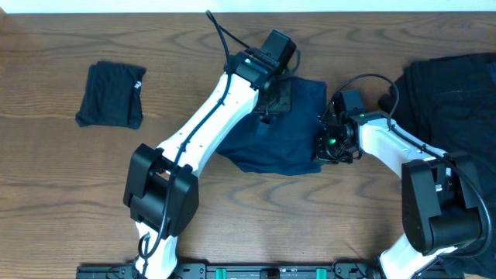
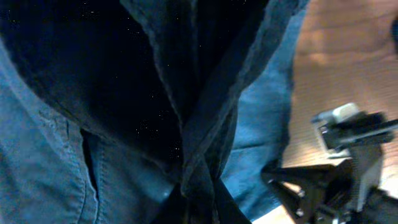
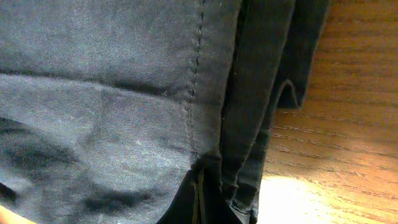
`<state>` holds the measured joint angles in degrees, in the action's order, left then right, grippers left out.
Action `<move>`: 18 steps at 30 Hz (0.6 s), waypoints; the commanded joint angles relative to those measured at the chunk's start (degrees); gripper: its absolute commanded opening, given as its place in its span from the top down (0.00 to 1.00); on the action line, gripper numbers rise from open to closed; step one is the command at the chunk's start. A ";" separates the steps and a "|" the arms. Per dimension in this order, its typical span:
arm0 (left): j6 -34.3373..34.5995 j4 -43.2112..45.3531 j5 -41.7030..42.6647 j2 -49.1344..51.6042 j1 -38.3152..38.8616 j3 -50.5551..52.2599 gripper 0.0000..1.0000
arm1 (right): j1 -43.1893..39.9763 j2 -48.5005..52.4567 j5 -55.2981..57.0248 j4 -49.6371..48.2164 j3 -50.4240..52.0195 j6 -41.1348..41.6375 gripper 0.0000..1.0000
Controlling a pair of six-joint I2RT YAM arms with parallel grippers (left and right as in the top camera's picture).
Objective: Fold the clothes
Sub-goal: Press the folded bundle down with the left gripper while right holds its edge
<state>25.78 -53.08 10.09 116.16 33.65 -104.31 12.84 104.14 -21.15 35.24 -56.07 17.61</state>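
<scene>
- Navy shorts [image 1: 283, 143] lie rumpled at the middle of the bench [image 1: 46, 194], a little toward its far edge, partly doubled over and with uneven edges.
- On the left arm [image 1: 205, 120], which reaches over the far part of the shorts, the jaws are pressed together. Its wrist view shows cloth drawn up into a tight gather between them, so they pinch the shorts.
- On the right arm [image 1: 387, 143], at the right edge of the shorts, the jaws are also pressed together, and a stitched hem runs straight into them in its wrist view.
- Near the far left corner sits a small black garment [image 1: 112, 94], already a neat rectangle, well apart from everything else. That one looks finished.
- At the far right corner a dark heap [image 1: 453, 89] of cloth lies loose and unfolded. How many pieces it holds cannot be told.
- My reading is that one piece is done, the shorts are mid-fold with both arms gripping them, and the heap has yet to be folded.
</scene>
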 commanded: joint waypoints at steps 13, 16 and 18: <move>2.62 3.06 -0.11 -0.09 3.78 -0.90 0.94 | 1.16 2.32 2.27 0.52 2.54 0.79 0.99; 2.60 3.30 -0.24 -0.07 4.44 -0.85 0.93 | 1.16 2.32 2.27 0.52 2.54 0.79 0.99; 2.60 3.41 -0.74 -0.02 4.61 -0.81 0.93 | 1.16 2.32 2.27 0.72 2.54 0.79 0.99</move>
<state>27.70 -50.11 10.04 116.16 37.63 -104.31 12.84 104.14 -21.15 35.24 -56.07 17.61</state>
